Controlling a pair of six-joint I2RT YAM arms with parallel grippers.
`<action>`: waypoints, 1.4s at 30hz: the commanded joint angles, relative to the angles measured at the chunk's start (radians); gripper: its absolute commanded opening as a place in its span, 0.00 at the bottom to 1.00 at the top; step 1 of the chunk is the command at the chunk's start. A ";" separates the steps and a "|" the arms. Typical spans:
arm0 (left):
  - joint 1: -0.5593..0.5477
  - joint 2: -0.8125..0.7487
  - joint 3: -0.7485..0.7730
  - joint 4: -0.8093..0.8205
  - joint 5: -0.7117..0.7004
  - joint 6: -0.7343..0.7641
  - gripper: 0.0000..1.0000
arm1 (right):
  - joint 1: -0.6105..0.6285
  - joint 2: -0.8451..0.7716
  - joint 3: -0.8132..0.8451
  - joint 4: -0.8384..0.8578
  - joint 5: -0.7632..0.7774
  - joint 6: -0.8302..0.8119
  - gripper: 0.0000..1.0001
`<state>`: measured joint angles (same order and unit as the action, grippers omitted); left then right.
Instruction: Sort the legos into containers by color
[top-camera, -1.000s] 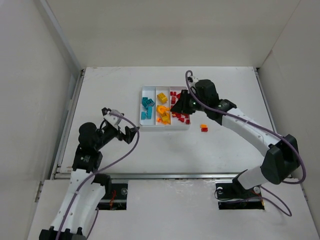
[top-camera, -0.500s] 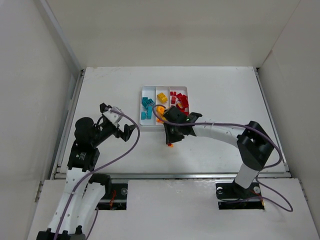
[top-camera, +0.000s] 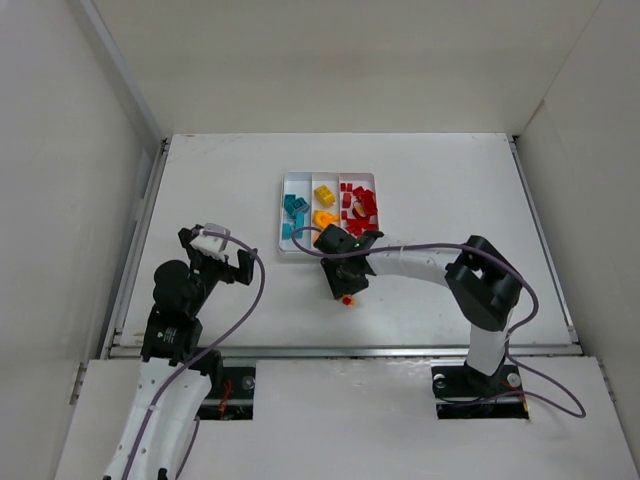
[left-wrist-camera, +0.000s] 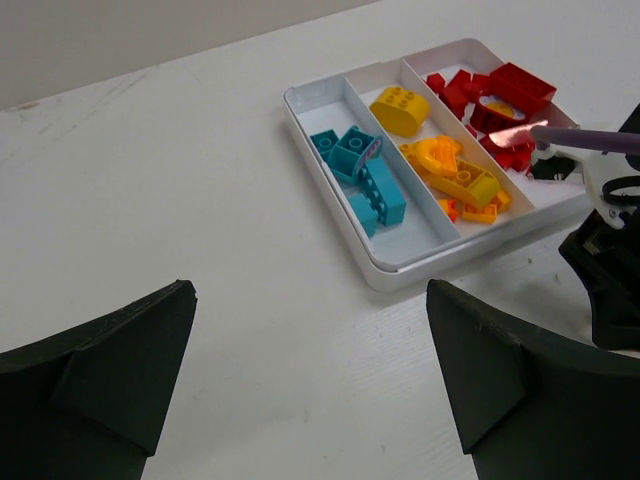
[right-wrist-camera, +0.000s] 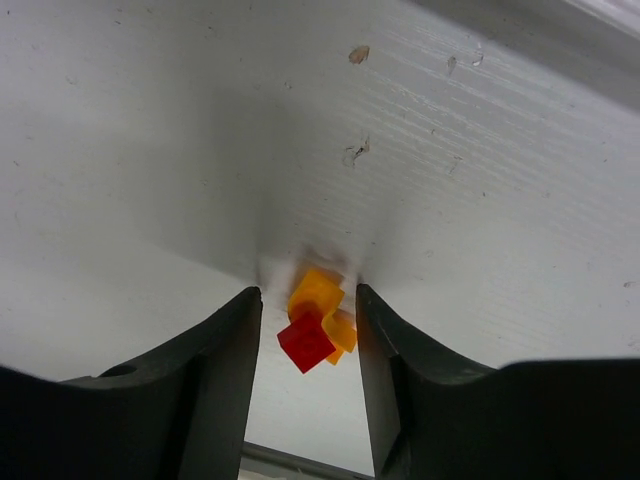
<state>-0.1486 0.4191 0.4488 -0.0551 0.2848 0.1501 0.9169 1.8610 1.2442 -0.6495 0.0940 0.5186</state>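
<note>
A small clump of orange and red legos (top-camera: 347, 299) lies on the table just in front of the white tray (top-camera: 283, 215). My right gripper (top-camera: 346, 288) points down over it. In the right wrist view the clump (right-wrist-camera: 318, 300) sits between the two fingers, the jaws slightly apart, with a gap on the left side. The tray's containers hold teal legos (left-wrist-camera: 365, 175) on the left, orange ones (left-wrist-camera: 455, 175) in the middle and red ones (left-wrist-camera: 500, 95) on the right. My left gripper (left-wrist-camera: 310, 300) is wide open and empty over bare table left of the tray (left-wrist-camera: 390, 280).
The right arm's black wrist and purple cable (left-wrist-camera: 600, 140) reach over the tray's near right corner. The table's metal front rail (top-camera: 340, 350) runs a short way in front of the clump. White walls enclose the table on three sides.
The right arm swung from over the tray's red compartment down to the table in front of it. The orange-red clump went from right of the tray to in front. The left gripper drew back left.
</note>
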 joint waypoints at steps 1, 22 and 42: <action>0.001 -0.034 -0.013 0.070 -0.044 -0.023 0.99 | 0.004 -0.042 0.021 -0.016 0.032 -0.011 0.48; 0.001 -0.034 -0.013 0.070 -0.053 -0.014 0.99 | 0.042 -0.135 -0.040 0.002 -0.033 -0.069 0.44; 0.001 -0.025 -0.013 0.070 -0.073 -0.004 0.99 | 0.051 -0.054 -0.045 0.031 -0.013 -0.114 0.33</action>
<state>-0.1486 0.3962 0.4397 -0.0345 0.2234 0.1444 0.9527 1.8011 1.1931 -0.6579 0.0696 0.4194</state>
